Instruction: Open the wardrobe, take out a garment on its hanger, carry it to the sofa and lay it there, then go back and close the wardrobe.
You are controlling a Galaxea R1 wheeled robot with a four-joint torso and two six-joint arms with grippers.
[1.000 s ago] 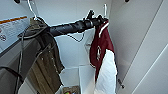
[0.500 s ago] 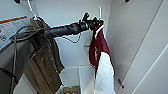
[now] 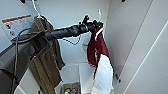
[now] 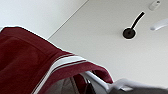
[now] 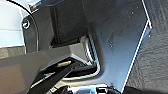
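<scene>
Inside the open tall white wardrobe (image 3: pixel 130 37), the left claw (image 3: pixel 96 24) reaches to the thin white hanger (image 3: pixel 99 15) carrying the maroon white-sleeved jacket (image 3: pixel 96 50); it is pinching the hanger or the jacket's collar. The jacket hangs near the right inner wall, clear of the olive-brown garment (image 3: pixel 47 62) to the left. A small box (image 3: pixel 71 87) sits below.

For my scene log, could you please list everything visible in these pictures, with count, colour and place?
wardrobe: one, white, open, interior ahead
garment: one, maroon with white sleeve, hanging right of centre inside
hanger: two, white, hooks above the maroon jacket and the olive-brown garment
olive-brown garment: one, hanging at left
label: one, white with orange stripe, on left wall
box: one, holding small colourful items, on wardrobe floor
left gripper: one, black, at the jacket's collar
</scene>
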